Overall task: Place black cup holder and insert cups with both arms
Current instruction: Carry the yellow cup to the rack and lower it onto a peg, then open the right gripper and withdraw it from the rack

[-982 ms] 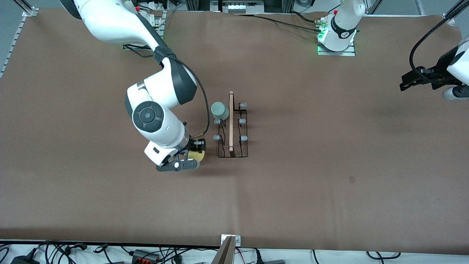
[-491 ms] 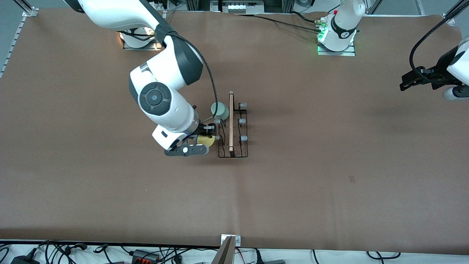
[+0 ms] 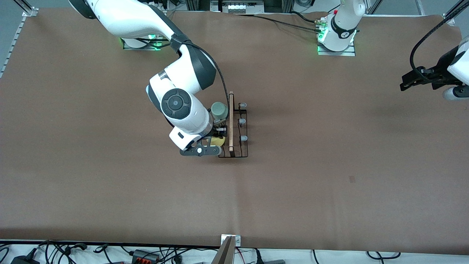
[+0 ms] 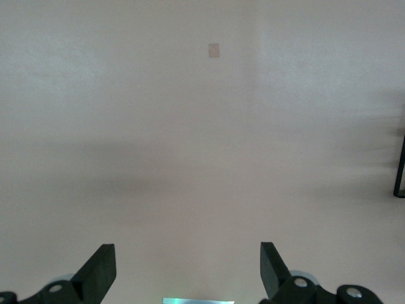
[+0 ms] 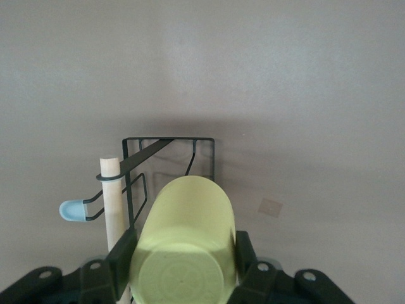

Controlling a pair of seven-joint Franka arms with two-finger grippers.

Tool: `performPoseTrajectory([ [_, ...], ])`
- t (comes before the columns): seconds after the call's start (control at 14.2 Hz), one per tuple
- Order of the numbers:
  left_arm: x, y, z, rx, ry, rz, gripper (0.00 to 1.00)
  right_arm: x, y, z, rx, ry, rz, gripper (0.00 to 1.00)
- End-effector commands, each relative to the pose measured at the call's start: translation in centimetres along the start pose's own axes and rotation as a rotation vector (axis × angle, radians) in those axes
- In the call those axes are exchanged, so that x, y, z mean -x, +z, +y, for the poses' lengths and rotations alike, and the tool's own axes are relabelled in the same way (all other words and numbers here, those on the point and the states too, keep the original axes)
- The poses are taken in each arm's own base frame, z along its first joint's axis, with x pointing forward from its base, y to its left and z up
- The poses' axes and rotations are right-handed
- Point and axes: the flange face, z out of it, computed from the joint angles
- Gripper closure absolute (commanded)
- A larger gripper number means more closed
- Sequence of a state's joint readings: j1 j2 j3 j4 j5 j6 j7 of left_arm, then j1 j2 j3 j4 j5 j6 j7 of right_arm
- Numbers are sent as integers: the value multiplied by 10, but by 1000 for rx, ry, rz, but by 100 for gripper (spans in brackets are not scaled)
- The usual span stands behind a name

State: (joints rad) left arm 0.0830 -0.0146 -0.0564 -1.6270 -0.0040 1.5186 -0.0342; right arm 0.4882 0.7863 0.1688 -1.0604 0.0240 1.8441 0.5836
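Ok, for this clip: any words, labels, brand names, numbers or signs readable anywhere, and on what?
None can be read.
Small black wire rack with a wooden rod: no text.
Yellow plastic tumbler held in the right gripper: plain, unmarked.
Pale green tumbler on the rack: plain.
Left gripper, open over bare brown table: no markings.
Left arm's base: a small dark mark, too small to read.

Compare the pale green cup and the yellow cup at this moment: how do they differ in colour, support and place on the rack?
The pale green cup sits free of any gripper on the black cup holder, at the end farther from the front camera. The yellow cup is clamped in the right gripper over the holder's nearer end, on the same side of the wooden rod. Both are small plain tumblers. The left gripper waits open, over bare table.
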Motion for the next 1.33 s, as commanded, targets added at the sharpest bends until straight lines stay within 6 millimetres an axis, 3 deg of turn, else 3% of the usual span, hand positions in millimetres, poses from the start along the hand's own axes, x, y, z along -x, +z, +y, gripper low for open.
performPoseTrajectory([
  [0.0,0,-4,-4,6,11,9,0,1,6,-6,1,8,11,79],
  [0.42,0,-4,-4,6,12,9,0,4,32,-8,22,-1,-20,76],
  [0.49,0,-4,-4,6,12,9,0,5,40,-7,28,1,-29,53],
  [0.56,0,-4,-4,6,11,9,0,5,41,-7,31,13,-30,1],
  [0.63,0,-4,-4,6,12,8,0,4,37,-6,29,26,-28,0],
  [0.77,0,-4,-4,6,12,9,0,1,14,4,30,39,-18,0],
  [0.98,0,-4,-4,8,12,9,0,-4,-44,34,53,70,3,0],
  [1.12,0,-4,-4,6,12,9,0,-16,-89,76,54,118,39,0],
  [1.26,0,-4,-4,8,12,9,0,-30,-114,128,66,124,27,0],
])
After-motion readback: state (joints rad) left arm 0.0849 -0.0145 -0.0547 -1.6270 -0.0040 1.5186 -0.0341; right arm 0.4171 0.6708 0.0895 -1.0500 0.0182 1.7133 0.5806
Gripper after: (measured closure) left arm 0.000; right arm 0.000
